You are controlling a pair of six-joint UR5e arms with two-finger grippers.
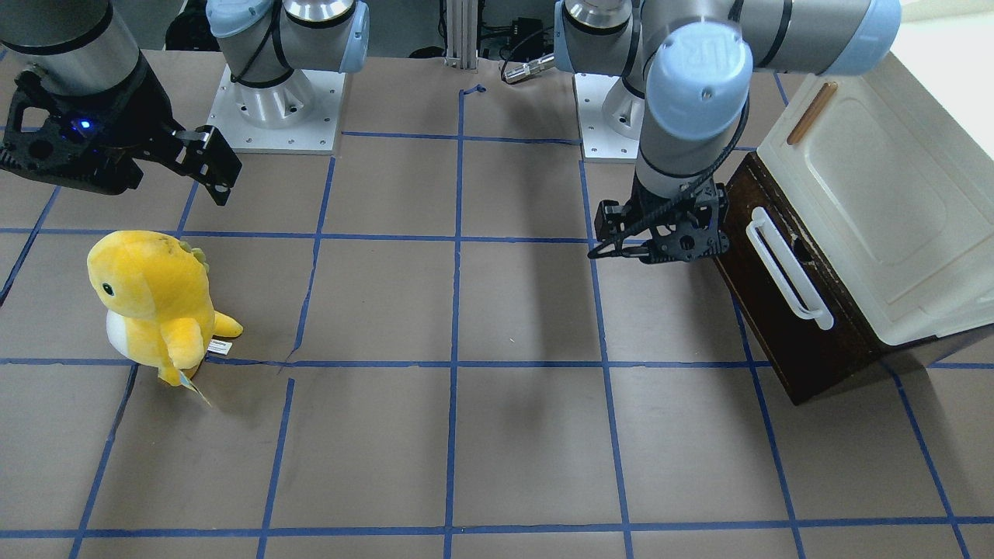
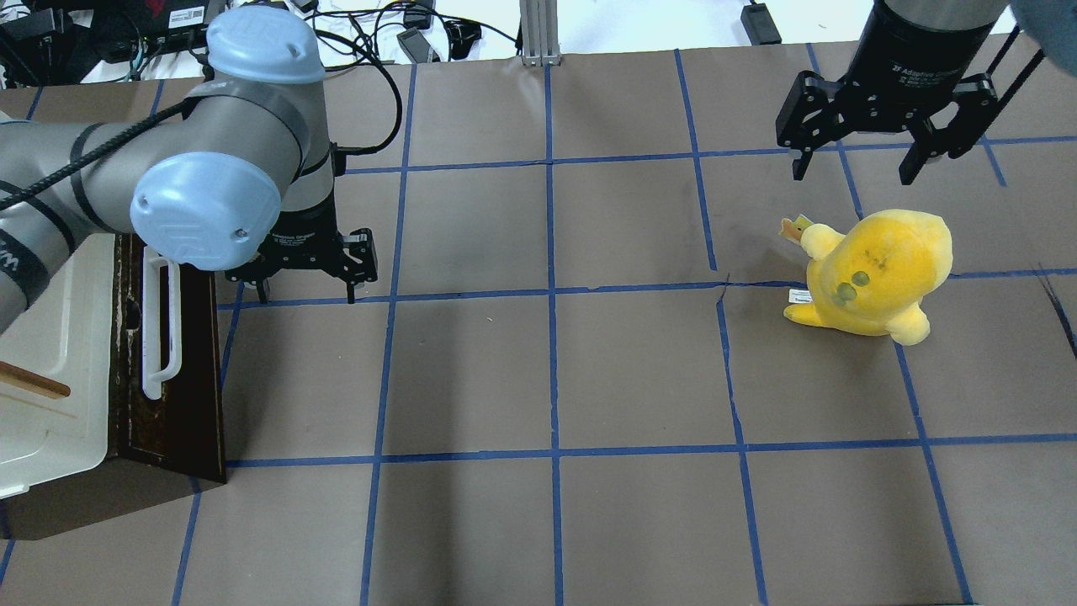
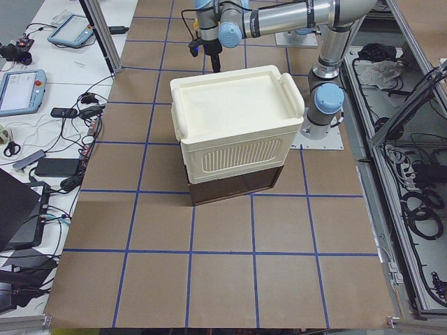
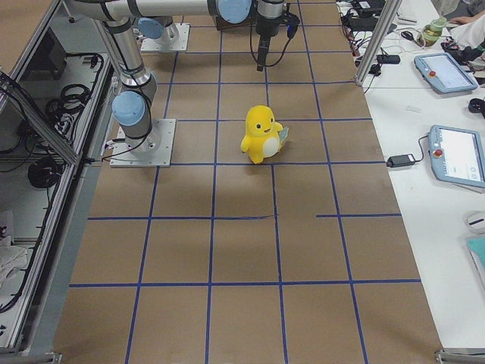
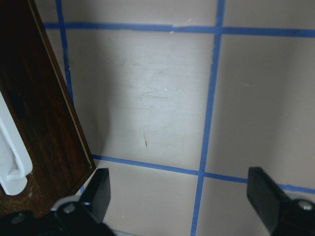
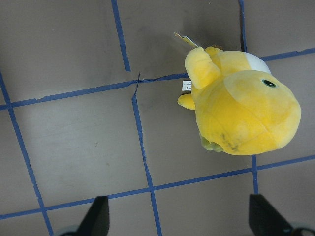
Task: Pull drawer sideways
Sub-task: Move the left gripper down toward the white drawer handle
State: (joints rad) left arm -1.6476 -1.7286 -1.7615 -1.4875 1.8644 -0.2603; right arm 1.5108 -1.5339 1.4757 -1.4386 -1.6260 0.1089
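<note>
Drawer [image 2: 193, 379] not gripped yet: left claw [image 2: 307, 288] hangs spread wide and empty, just beside the white handle [image 2: 156, 328] on that dark front under the cream cabinet [image 2: 59, 337]. Still the approach step, I'd say. Next it must swing onto the bar, clamp, then pull.

drawer [image 1: 808, 357] | dark brown front, white bar handle [image 1: 779, 272] | under cream cabinet [image 1: 877, 202] | robot's left side
</note>
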